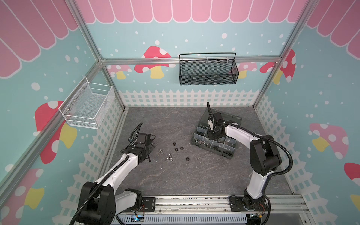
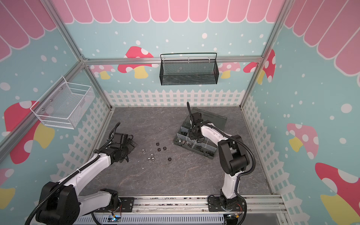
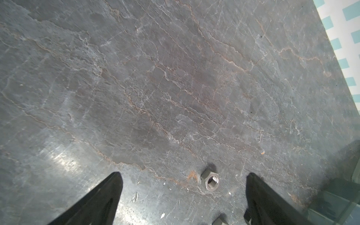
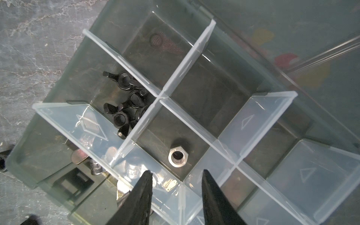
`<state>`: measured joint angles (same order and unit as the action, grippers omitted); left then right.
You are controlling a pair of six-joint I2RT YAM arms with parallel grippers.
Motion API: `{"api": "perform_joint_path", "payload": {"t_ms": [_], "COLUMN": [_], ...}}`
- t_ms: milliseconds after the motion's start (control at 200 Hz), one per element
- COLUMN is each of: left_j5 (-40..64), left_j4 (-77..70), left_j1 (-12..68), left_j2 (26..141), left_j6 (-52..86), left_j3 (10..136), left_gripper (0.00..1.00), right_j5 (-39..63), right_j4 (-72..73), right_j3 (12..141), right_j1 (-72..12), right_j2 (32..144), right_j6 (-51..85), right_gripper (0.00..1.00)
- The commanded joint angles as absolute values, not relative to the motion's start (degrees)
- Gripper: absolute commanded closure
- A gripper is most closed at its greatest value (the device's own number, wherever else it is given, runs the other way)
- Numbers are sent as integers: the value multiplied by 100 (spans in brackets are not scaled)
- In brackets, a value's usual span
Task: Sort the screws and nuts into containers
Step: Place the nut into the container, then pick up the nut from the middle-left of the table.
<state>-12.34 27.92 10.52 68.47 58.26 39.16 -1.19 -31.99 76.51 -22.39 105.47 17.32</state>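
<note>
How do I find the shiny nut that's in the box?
Find the grey box on the right side of the table, under the right gripper. One cell holds a lone silver nut. The neighbouring cell holds a heap of black wing nuts instead.

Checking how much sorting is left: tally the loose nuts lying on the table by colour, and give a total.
Silver nuts: 4
Black nuts: 4
Total: 8
</note>
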Motion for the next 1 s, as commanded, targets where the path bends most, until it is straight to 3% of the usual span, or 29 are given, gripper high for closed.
{"api": "perform_joint_path", "payload": {"t_ms": [0,315,645,996], "left_j5": [-1248,-1392,-1407,-1737], "left_j4": [2733,2871,2997,3076], "left_j1": [1019,1011,680,551], "left_j2": [6873,6834,6510,5811], "left_j6": [5791,5825,6129,6361], "left_j3": [4069,4044,3674,3316], "left_gripper": [0,0,0,0], "right_j5": [-78,-302,79,355], "right_j4": [-3256,-3470,-3568,-3621], "right_j3": [7620,8201,9717,11324], "right_j1": [-2256,-3206,-4621,-5475], "right_j2": [10192,9946,11556,13152], "right_j6": [1740,1723,1541,1121], "right_gripper": [56,56,57,54]}}
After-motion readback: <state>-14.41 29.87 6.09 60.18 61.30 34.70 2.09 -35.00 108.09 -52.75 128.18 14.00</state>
